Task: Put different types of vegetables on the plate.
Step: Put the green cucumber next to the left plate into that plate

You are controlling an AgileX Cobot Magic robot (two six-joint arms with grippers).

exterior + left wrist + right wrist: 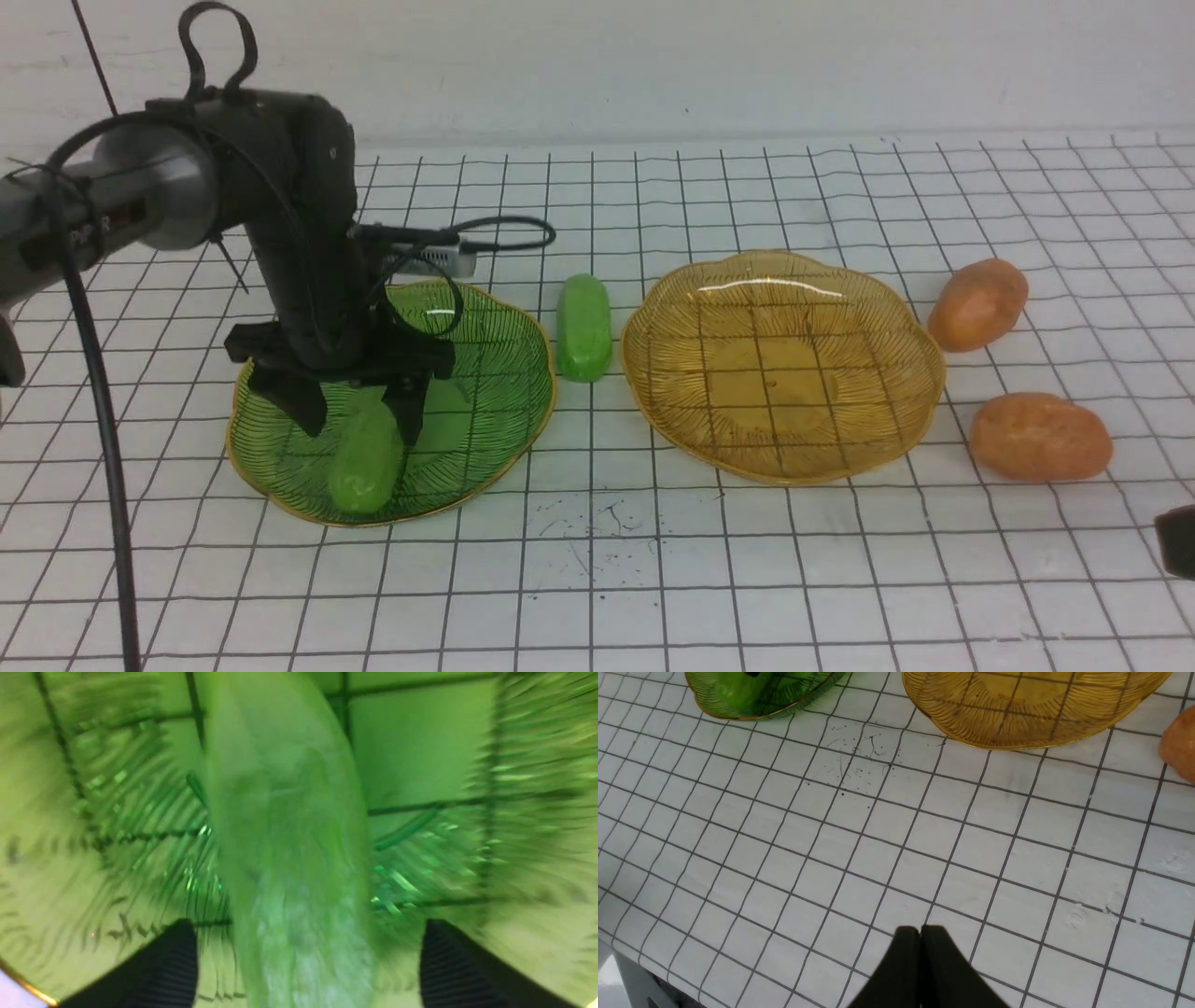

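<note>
Over green plate (pixel 499 397): left end effector (pixel 362 431) open, astride cucumber (pixel 364 474).

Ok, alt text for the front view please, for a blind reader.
The left gripper stands open astride a cucumber toy lying in the green plate. A second cucumber toy lies between that plate and the amber plate; two potato toys lie to its right.

The left gripper (pixel 364 425) points down with jaws apart; the right gripper (pixel 920 952) is closed.
</note>
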